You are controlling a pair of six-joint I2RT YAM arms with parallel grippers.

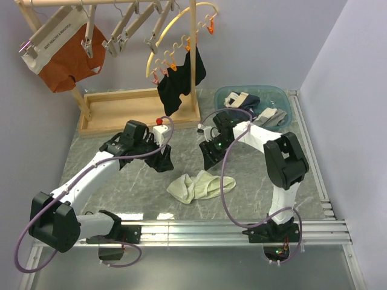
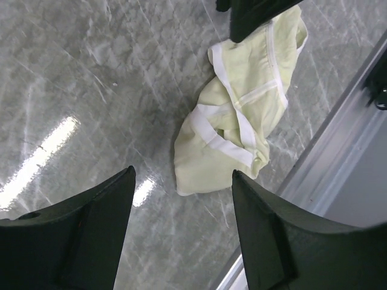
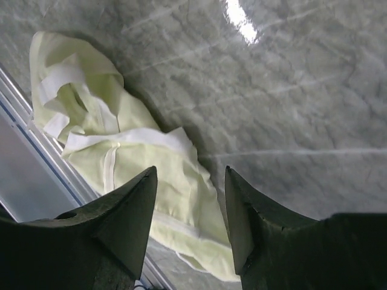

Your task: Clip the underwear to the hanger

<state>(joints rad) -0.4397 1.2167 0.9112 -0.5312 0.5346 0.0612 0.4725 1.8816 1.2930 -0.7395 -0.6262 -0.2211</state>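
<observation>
Top external view: my left gripper (image 1: 161,162) is spread and empty, with the crumpled cream-yellow underwear (image 1: 196,186) on the marble table (image 1: 249,188) just to its right. My right gripper (image 1: 208,160) is also spread, hovering just above those briefs and holding nothing.

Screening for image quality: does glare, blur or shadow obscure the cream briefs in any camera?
Top external: even light, underwear sharp. Left wrist: white glare streaks on the table, clear of the underwear. Right wrist: one glare patch at the top edge; right gripper's dark fingers hide part of the underwear.
</observation>
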